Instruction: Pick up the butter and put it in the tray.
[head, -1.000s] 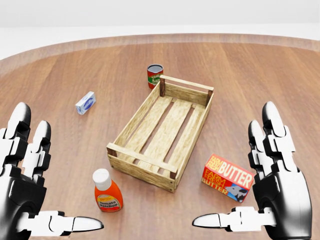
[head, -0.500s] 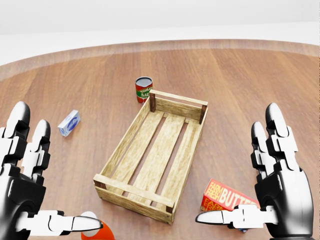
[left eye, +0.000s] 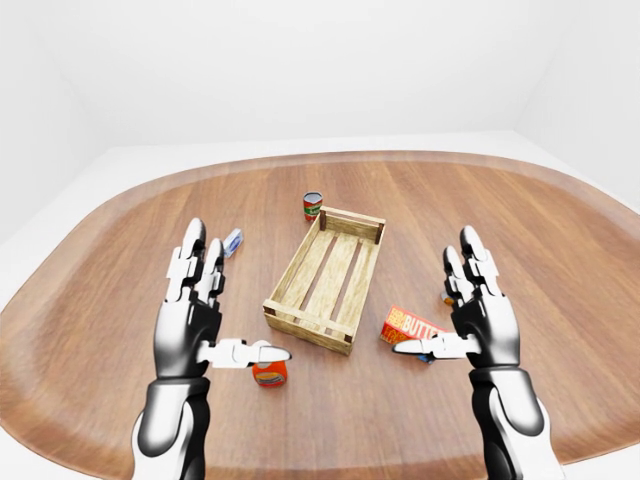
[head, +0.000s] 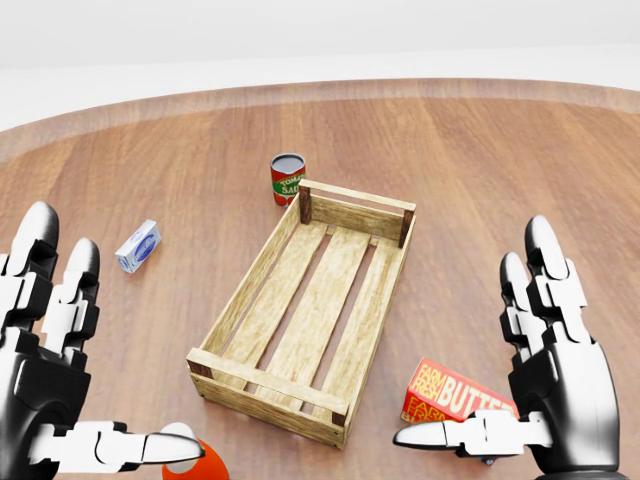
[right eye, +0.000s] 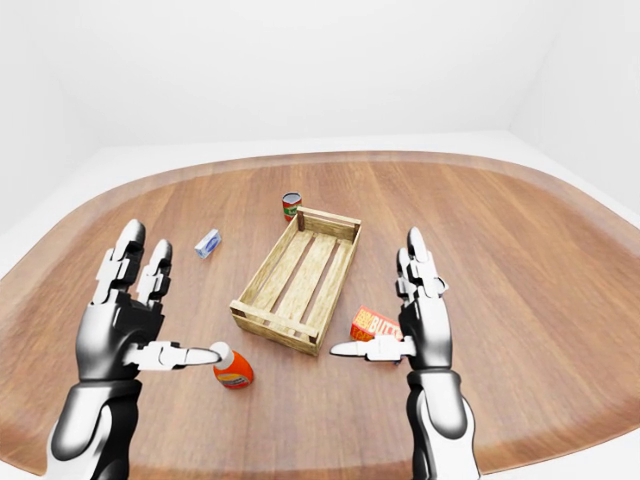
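— How are the hands posed?
— Both raised over the counter, palms inward; the left robot hand and right robot hand are spread wide, empty.
— And the butter?
— A red box lying flat just right of the wooden tray, beneath the right thumb.
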